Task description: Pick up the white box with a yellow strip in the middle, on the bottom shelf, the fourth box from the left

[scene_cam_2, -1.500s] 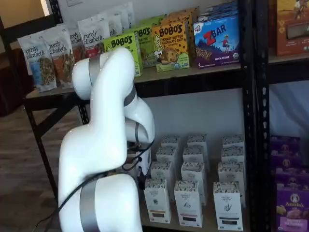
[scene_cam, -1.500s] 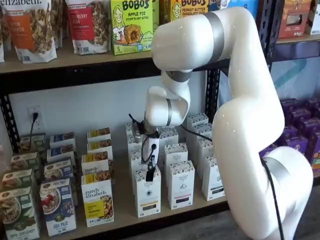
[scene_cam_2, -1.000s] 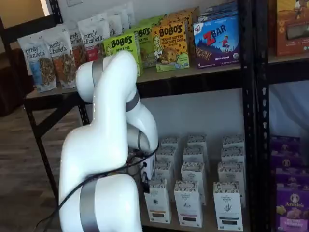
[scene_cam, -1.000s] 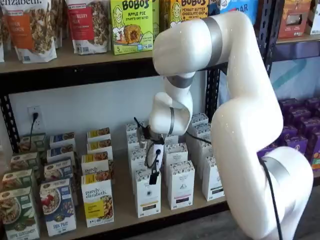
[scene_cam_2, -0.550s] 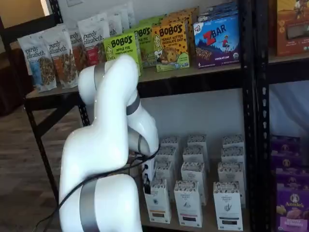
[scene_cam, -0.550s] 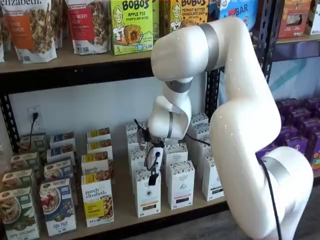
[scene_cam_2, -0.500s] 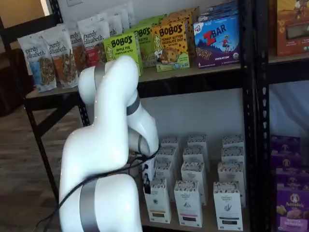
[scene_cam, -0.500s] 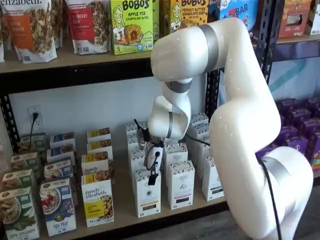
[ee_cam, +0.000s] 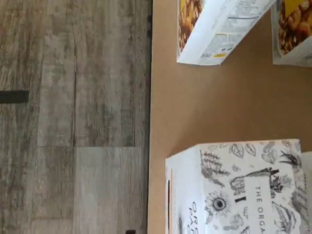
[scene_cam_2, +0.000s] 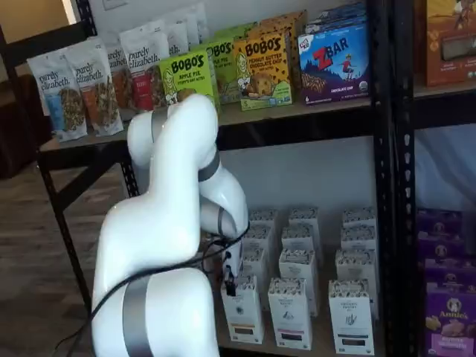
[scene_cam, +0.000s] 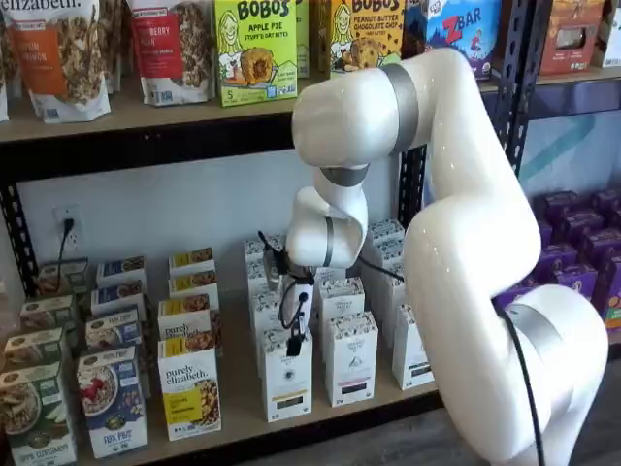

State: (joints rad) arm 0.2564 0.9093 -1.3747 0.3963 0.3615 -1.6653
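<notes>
Gripper [scene_cam: 294,345] has edged sideways — now over white box [scene_cam: 287,374].

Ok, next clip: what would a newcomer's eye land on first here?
The big white arm fills both shelf views, folded down in front of the bottom shelf. Its gripper hangs at the top of the front white box in the rows of white boxes; whether the fingers are open cannot be told. On the upper shelf, the bright green Bobo's box stands out, and the wrist view shows a white box top with botanical drawings.
</notes>
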